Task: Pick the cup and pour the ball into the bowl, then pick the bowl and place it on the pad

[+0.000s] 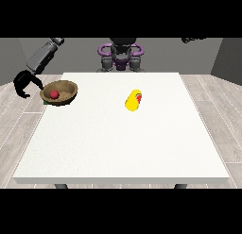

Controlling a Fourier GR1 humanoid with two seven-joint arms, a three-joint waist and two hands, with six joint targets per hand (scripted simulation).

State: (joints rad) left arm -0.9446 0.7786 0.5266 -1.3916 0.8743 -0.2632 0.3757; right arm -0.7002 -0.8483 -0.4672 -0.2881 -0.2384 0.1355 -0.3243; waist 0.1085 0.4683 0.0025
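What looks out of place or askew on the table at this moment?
The yellow cup lies on its side near the middle of the white table, not upright. The red ball sits inside the wooden bowl at the table's corner at the view's left, and a dark green edge shows under that bowl. Nothing looks spilled or damaged.

White table (118, 148) — pale plank floor (222, 115) — grey wall (165, 54) behind.

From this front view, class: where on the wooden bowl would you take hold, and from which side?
Grip the wooden bowl by its rim at the view's left edge, coming from the left. The hand at the view's left is already beside that rim, and the red ball inside leaves the rim free.
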